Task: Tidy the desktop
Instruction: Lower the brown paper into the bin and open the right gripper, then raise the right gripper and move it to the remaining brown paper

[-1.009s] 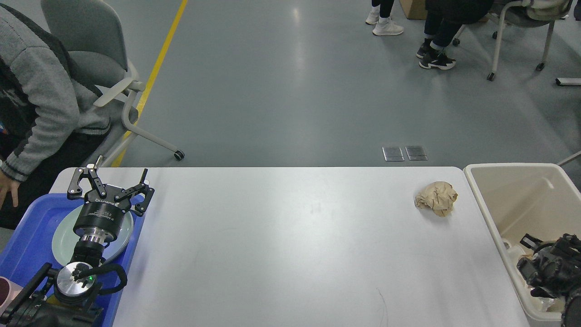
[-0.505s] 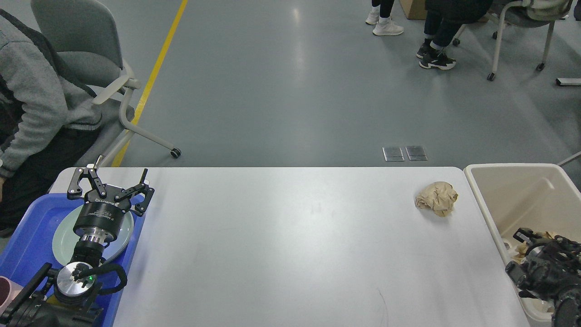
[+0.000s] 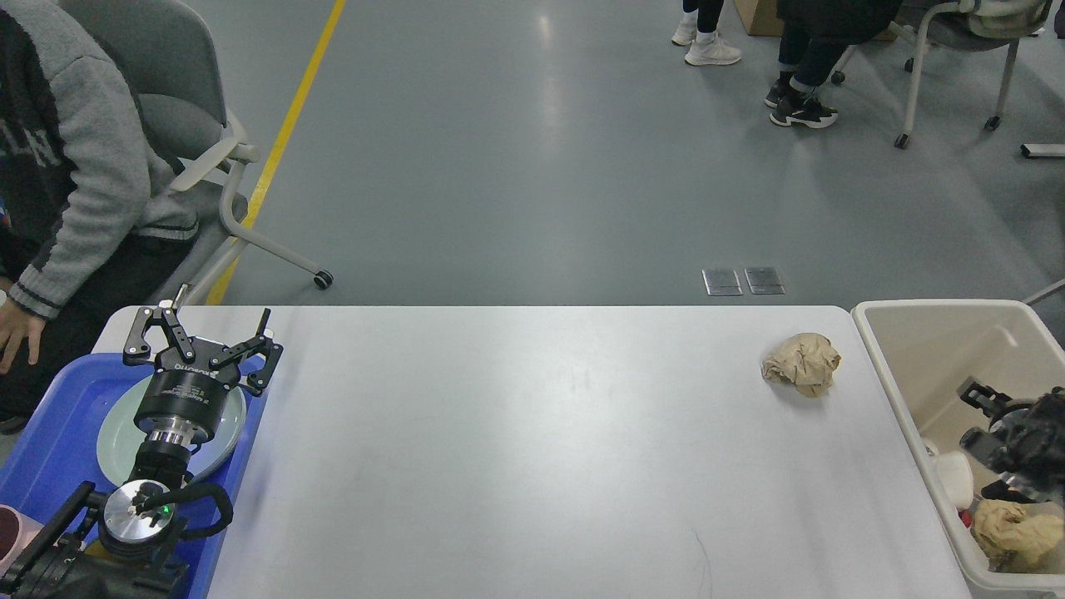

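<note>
One crumpled brown paper ball (image 3: 800, 363) lying on the white desktop (image 3: 532, 449), near the cream bin (image 3: 915, 416). Left gripper (image 3: 204, 329) spread wide above the blue tray (image 3: 50, 441). Right gripper (image 3: 982, 412) inside the bin, spread impossible to tell.

A smooth grey floor (image 3: 516, 166) fills the upper part of the view, with soft overhead light reflected as a pale streak near its far edge. A yellow line (image 3: 279, 141) runs diagonally across it on the left. Beside that line stands a grey office chair (image 3: 179, 125) on castors, where a person in a grey sweater (image 3: 79, 150) sits. Two metal floor outlet covers (image 3: 742, 280) lie side by side. At top right, another wheeled chair (image 3: 957, 50) stands (two people's legs and sneakers (image 3: 799, 110) show beside it).
</note>
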